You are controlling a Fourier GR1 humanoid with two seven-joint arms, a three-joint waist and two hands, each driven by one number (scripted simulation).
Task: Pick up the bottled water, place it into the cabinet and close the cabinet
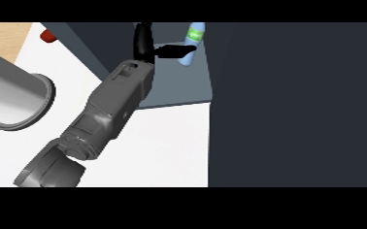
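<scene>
The bottled water point(193, 42), pale blue with a green label, stands on the grey shelf point(179, 89) inside the open cabinet, near its right side. My left hand point(144, 41) reaches into the cabinet just left of the bottle, on a grey forearm that rises from the lower left. Its fingers point straight towards the back, and its thumb point(175, 51) sticks out to the right and touches the bottle's lower half. The hand is open and nothing is curled round the bottle. My right hand does not show.
A wide dark cabinet panel point(287, 106) fills the view's right side. A large metal pot point(18, 97) sits on the white counter point(158, 145) at the left edge. A small red thing point(48, 35) lies at the far left.
</scene>
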